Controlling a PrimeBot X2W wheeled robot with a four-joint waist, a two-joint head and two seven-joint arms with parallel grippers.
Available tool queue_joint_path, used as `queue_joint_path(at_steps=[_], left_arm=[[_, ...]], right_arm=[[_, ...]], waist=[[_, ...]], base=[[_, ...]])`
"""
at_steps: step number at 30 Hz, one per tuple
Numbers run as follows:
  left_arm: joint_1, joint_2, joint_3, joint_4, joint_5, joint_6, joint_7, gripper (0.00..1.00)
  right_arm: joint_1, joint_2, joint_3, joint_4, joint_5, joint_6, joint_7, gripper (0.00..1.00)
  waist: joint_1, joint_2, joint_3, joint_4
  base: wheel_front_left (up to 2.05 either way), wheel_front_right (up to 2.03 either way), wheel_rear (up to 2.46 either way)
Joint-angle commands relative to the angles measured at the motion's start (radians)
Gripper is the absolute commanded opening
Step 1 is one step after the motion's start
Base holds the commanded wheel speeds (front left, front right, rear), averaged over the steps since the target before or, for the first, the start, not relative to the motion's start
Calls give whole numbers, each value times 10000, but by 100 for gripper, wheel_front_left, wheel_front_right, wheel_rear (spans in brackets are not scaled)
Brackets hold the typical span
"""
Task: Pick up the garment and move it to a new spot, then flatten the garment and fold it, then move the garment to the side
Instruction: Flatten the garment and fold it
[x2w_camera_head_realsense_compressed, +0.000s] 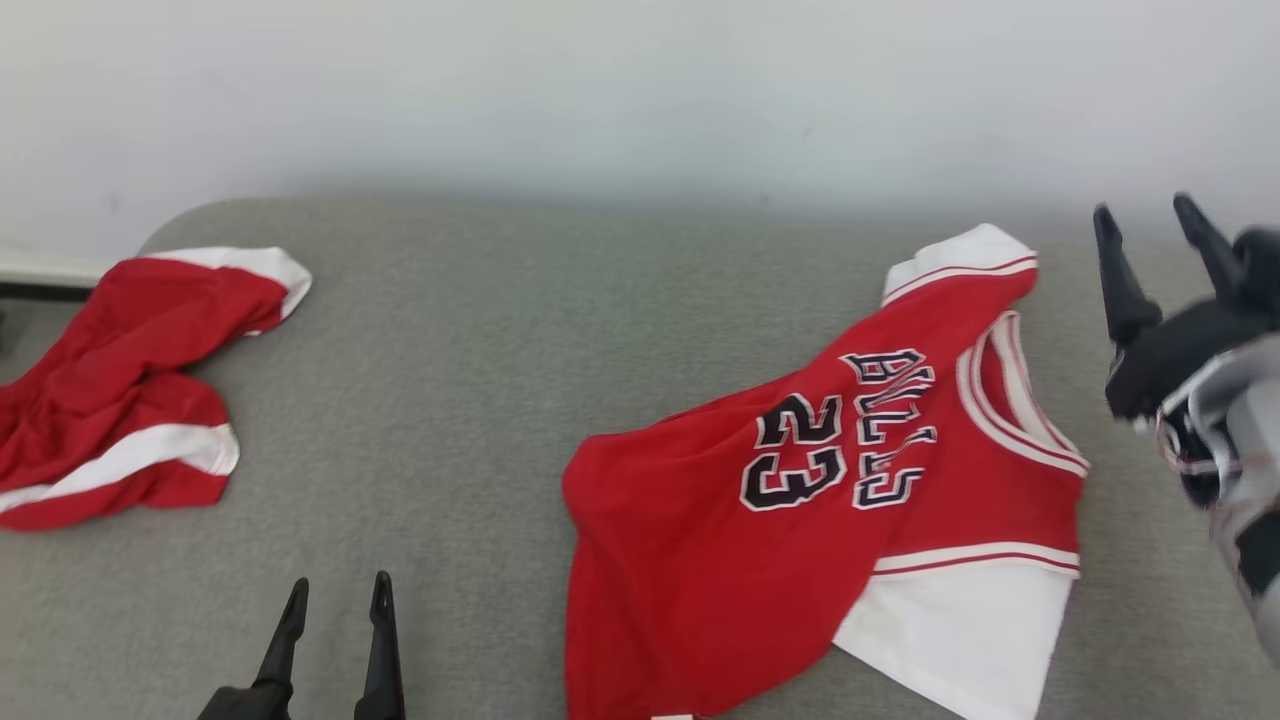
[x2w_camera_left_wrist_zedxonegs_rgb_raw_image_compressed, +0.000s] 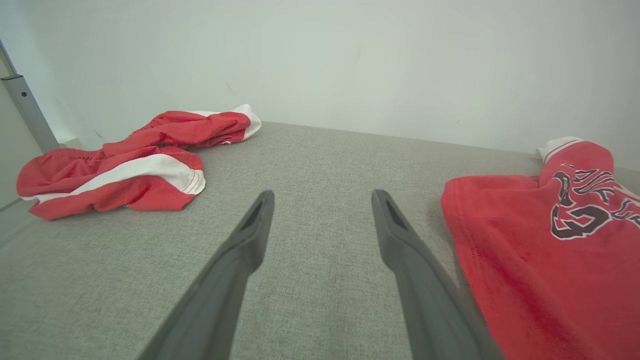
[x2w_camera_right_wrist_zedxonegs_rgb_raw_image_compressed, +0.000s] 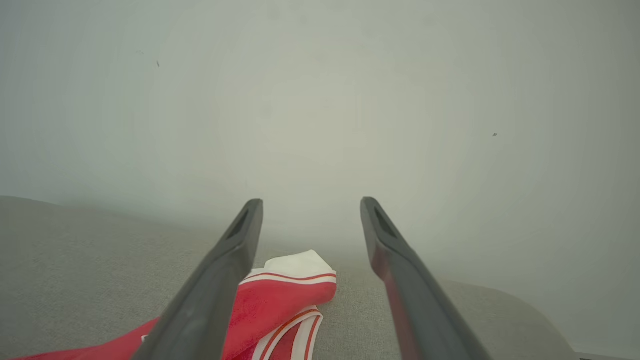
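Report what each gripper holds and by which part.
Nothing is held. The left gripper and right gripper both have open, empty jaws; the jersey lies free on the cushion.

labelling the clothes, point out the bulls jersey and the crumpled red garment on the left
bulls jersey (x2w_camera_head_realsense_compressed: 700, 560), head view, plain red body near the number
crumpled red garment (x2w_camera_head_realsense_compressed: 110, 400), head view, its red middle
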Motion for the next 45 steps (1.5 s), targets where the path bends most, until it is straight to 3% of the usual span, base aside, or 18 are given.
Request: queue_joint_path(at_steps=[1,4,12,22,32,45], left_arm=[[192,-13,55,-52,63,-5,-33,100],[360,-13,1,-140,90,42,-33,100],[415,-8,-104,-20,210,-106,-33,100],[660,143,-830,533,457,-411,-33,100],[1290,360,-2187,1030,325,-630,297,100],[571,140,-3406,2354,-398,-670,294,100]], right_arm=[[718,-36,-192,-418,47,-25,-33,100],[1889,-38,-663,-1488,-135,-25,-27,100],[5103,698,-2414,-3711,-829,-25,-26,100],[7505,1896,-3857,-5349,-1591,-25,332,100],[8768,3008,-4289,-6053,-1956,-25,900,100],[8902,3750,-3756,-4802,-2356,-27,1143,100]], waist=[[2,1,-410,-624],[2,1,-460,-938],[2,1,-605,-1304],[2,1,-690,-1339],[2,1,-638,-1186],[2,1,-453,-1210]], base=[[0,0,0],[0,0,0],[0,0,0],[0,0,0],[0,0,0],[0,0,0]])
